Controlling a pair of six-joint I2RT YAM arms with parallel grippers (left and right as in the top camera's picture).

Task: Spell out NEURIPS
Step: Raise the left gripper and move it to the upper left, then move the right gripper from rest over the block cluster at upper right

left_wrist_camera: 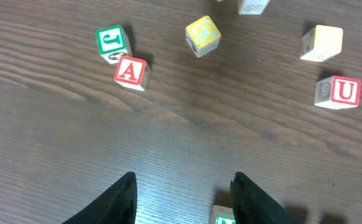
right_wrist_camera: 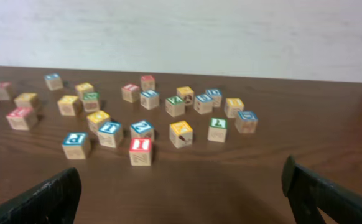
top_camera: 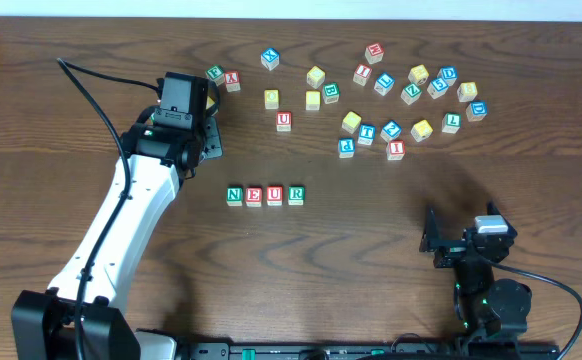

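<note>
1. The left pincer [left_wrist_camera: 184, 177] hangs above the dark brown wooden table [top_camera: 371, 290]. Its two black fingers are apart. It is let go and holds no cube.
2. The right pincer [right_wrist_camera: 181, 168] hangs over the table. Its fingers are spread very wide, and it holds nothing too.
3. Four cubes stand side by side in a row: the small wooden cube with a green N [top_camera: 234, 195], the one with a red E [top_camera: 254, 195], the one with a red U [top_camera: 275, 194] and the one with a green R [top_camera: 296, 194].
4. This row is a little behind the left pincer and off to its right. It is well to the left of the right pincer.
5. The small wooden cube with a red I [right_wrist_camera: 140, 151] lies in front of the right pincer, a bit to the left. It is the nearest cube to that pincer.
6. The small wooden cube with a blue P [right_wrist_camera: 76, 145] lies farther left of the red I.
7. Some yellow-faced wooden cubes [right_wrist_camera: 181, 134] sit in the same loose bunch ahead of the right pincer. Their letters are too small to read.
8. Ahead of the left pincer, to its left, the green J cube [left_wrist_camera: 114, 42] and the red A cube [left_wrist_camera: 131, 71] sit right next to each other.
9. A green-faced cube [left_wrist_camera: 223, 214] peeks in close by one finger of the left pincer. Its letter is cut off.
</note>
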